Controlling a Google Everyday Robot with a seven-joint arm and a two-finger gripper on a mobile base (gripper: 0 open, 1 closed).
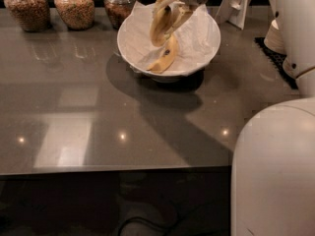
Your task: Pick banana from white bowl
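The white bowl (129,42), lined with crinkled white paper, stands at the back middle of the dark counter. The slim yellow banana (164,58) with a small dark sticker slants up inside it. Its lower tip is by the bowl's front rim and its upper end lies below my tan fingers (157,23). My gripper (168,36) reaches down from the top of the view over the bowl. I cannot tell a second banana apart from the fingers.
Three glass jars (74,6) of brown contents stand at the back left. Stacked cream bowls (273,37) on a black mat (275,58) and a white stand (240,5) are at the back right. My white body (275,176) fills the lower right.
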